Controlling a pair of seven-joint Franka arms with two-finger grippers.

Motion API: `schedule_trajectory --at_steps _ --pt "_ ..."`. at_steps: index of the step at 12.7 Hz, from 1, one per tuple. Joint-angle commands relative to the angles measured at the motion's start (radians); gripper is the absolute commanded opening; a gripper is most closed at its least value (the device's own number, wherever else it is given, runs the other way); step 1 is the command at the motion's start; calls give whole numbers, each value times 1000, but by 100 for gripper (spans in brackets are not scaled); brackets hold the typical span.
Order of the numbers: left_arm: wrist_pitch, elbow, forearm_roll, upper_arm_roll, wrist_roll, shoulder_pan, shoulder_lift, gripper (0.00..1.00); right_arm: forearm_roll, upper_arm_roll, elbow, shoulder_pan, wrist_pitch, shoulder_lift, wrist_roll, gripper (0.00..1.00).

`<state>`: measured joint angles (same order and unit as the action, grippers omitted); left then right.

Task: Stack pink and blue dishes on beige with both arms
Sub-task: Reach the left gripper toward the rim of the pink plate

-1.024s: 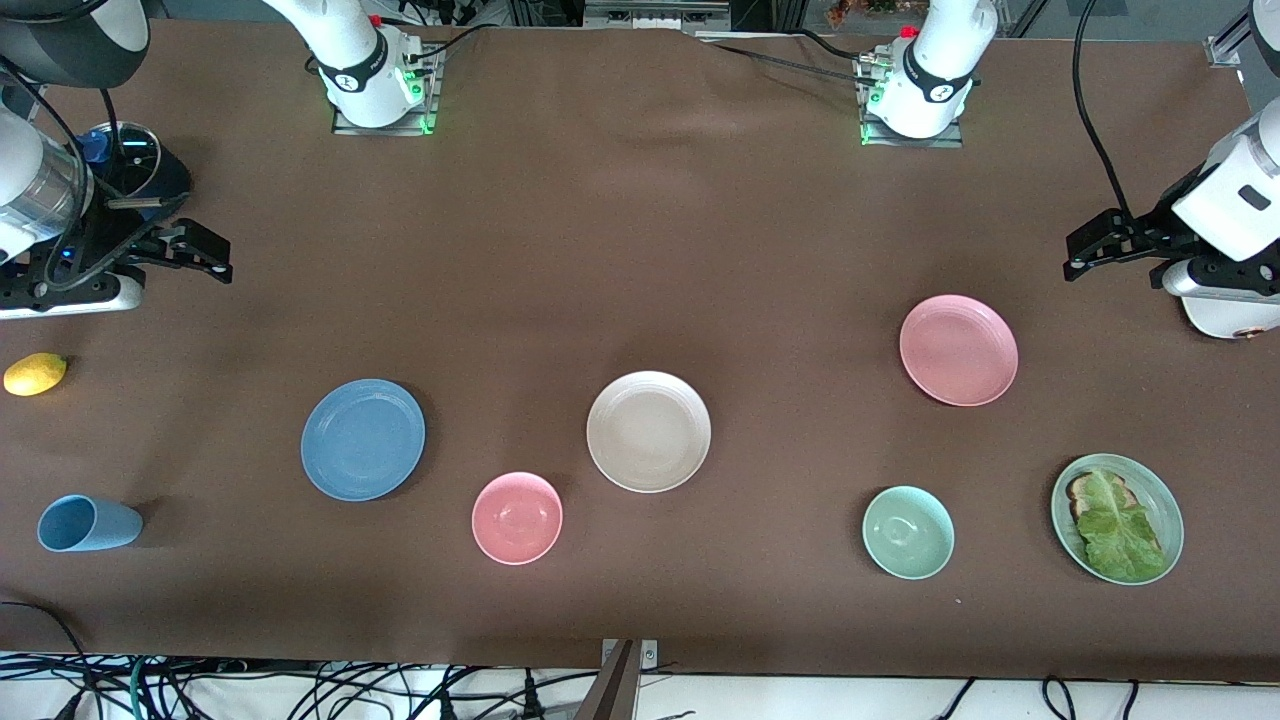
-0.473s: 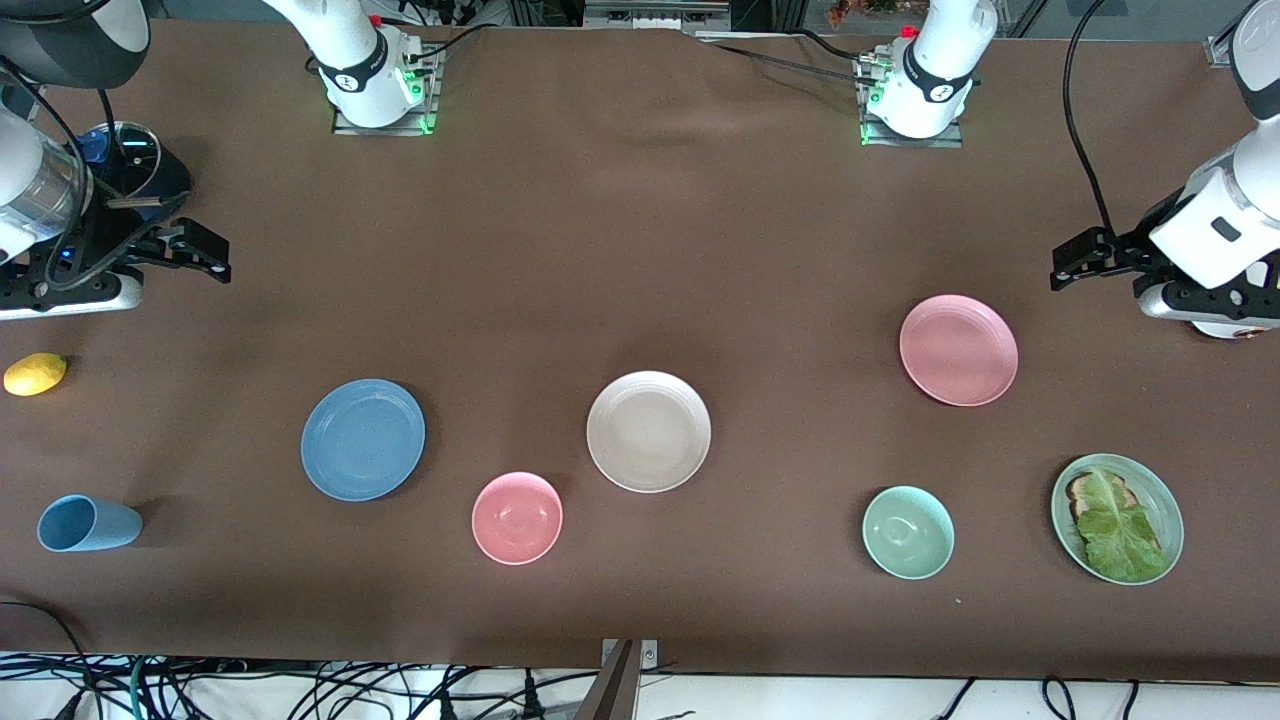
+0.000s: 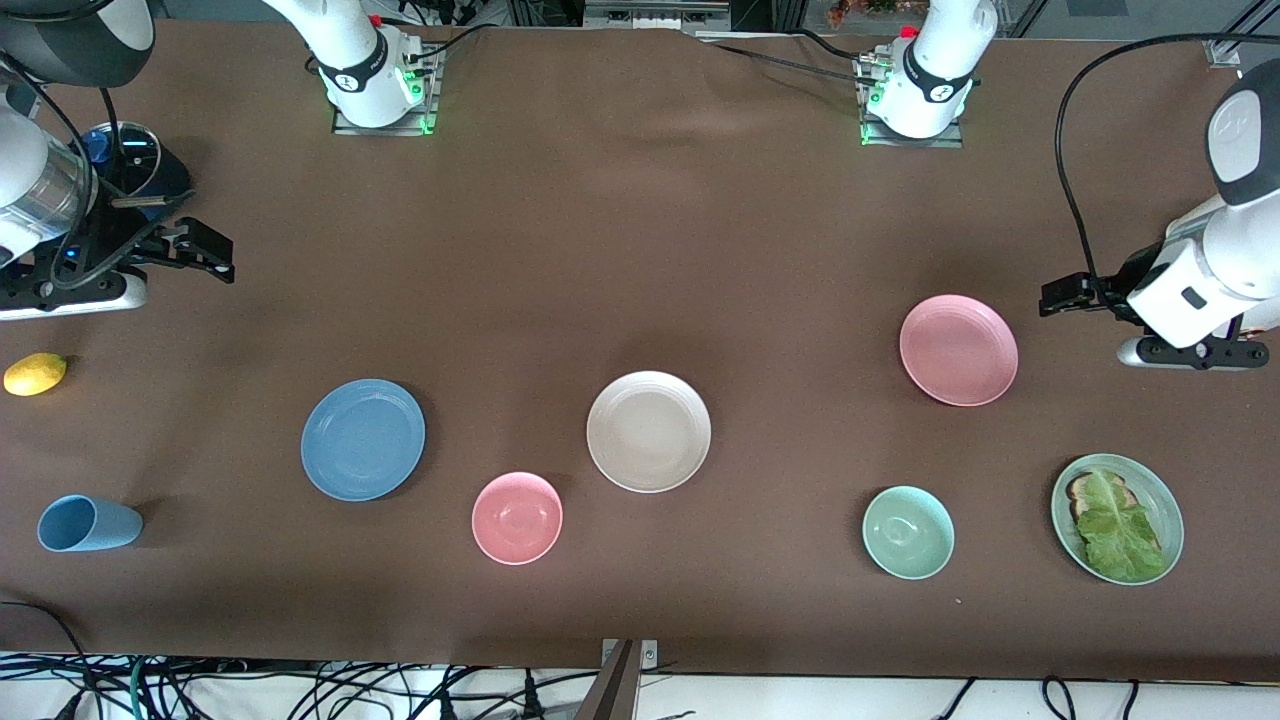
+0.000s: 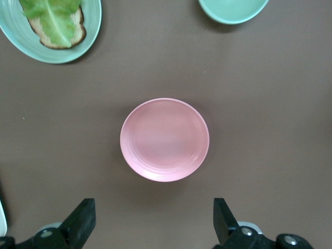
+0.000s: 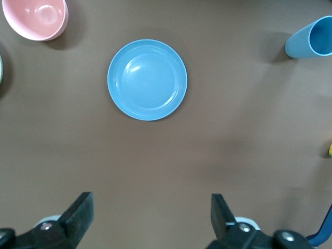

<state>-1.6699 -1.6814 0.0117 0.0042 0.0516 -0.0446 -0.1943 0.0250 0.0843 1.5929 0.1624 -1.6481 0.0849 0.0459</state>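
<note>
The cream-beige plate (image 3: 648, 431) lies at the table's middle. The pale pink plate (image 3: 958, 350) (image 4: 164, 139) rests toward the left arm's end, the mid-blue plate (image 3: 363, 439) (image 5: 147, 79) toward the right arm's end. My left gripper (image 3: 1062, 297) (image 4: 154, 220) hangs open and empty over bare cloth just beside the pink plate's rim, touching nothing. Over bare cloth at the right arm's end, my right gripper (image 3: 207, 256) (image 5: 150, 215) is open and empty, well apart from the blue plate.
A pink bowl (image 3: 517, 517) and a mint-green bowl (image 3: 908, 532) sit nearer the front camera than the plates. A green plate (image 3: 1172, 505) carries toast and lettuce. A blue cup (image 3: 88, 523) lies on its side; a lemon (image 3: 35, 374) sits at the right arm's end.
The left gripper has swung down and in toward the pink plate's rim. The right gripper has barely shifted. No plate has moved.
</note>
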Motion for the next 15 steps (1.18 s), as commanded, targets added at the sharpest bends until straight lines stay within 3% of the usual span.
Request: schedule_trajectory --at_steps 1,3,12,15 --pt "-5 22 1 -1 16 -43 -104 100 -11 -1 -8 8 -1 -8 11 100" --pt "-80 -10 -22 -3 45 -67 -157 100 -11 -1 -8 11 -1 -8 8 100" --pt "-542 -411 -30 -3 183 -122 -131 100 3 2 -18 9 -2 2 15 100" --pt "-596 -449 -30 -4 258 -165 -151 100 9 0 -36 11 -7 15 14 100"
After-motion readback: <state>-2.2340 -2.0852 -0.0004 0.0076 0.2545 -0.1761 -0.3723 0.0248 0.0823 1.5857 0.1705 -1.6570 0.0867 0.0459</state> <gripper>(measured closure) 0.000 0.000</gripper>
